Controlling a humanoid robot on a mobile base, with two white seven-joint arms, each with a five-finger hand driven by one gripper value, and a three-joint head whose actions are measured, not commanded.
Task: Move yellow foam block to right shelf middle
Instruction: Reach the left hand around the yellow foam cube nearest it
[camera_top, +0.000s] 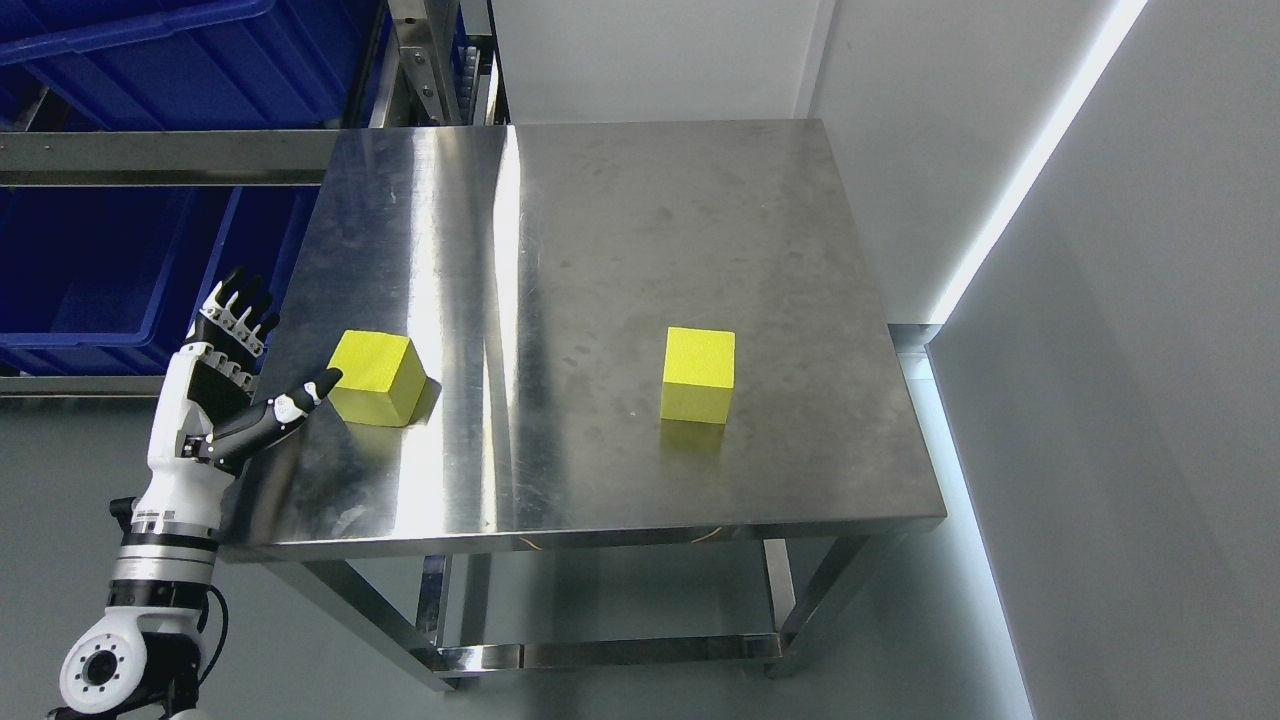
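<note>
Blue bins (110, 270) fill the rack at left; the left hand (225, 385) is spread open and empty, its thumb tip seemingly touching a yellow foam block (375, 375) on the steel table (600, 220); a second block (698, 373) sits right of centre

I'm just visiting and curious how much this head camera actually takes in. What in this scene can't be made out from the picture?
- Right robot hand: not in the head view at all.
- Left robot hand: its thumb tip overlaps the left yellow foam block; contact cannot be confirmed.
- Blue bins: cut off by the left and top edges, contents hidden.
- Right yellow foam block: its far sides face away.
- Steel table: underside hidden by its top.
</note>
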